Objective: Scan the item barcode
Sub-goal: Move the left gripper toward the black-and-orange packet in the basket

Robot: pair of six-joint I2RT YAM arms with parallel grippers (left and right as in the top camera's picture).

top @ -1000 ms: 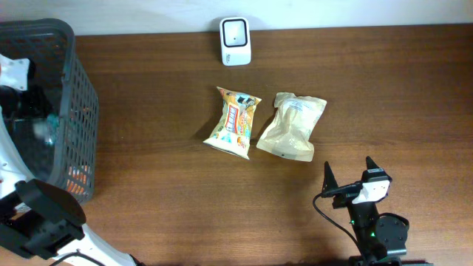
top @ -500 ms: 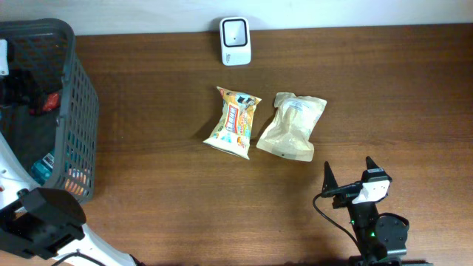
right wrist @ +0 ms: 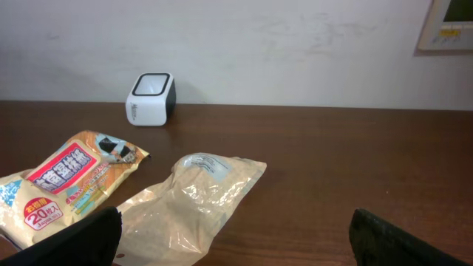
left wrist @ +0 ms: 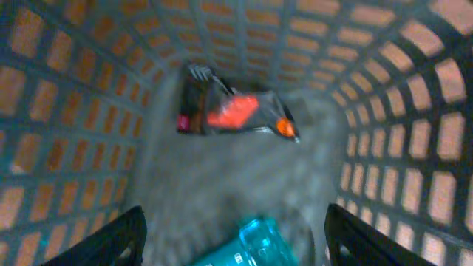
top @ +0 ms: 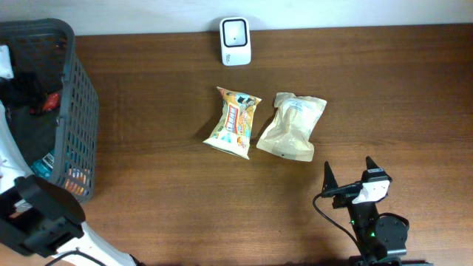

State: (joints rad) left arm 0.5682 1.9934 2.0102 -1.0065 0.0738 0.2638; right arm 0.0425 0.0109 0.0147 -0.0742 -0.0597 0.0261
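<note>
Right arm [top: 378, 230]: black, white wrist block [top: 369, 191], black cable [top: 319, 204]; right gripper [top: 347, 164] black, pointed. Left arm [top: 44, 220]: white links, black joint housing.

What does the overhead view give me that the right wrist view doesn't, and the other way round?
Only overhead: the dark mesh basket at the left edge of the table. Only right wrist: a beige panel on the white wall behind the table. Both: the white scanner, the printed snack packet and the plain tan pouch lying side by side.
</note>
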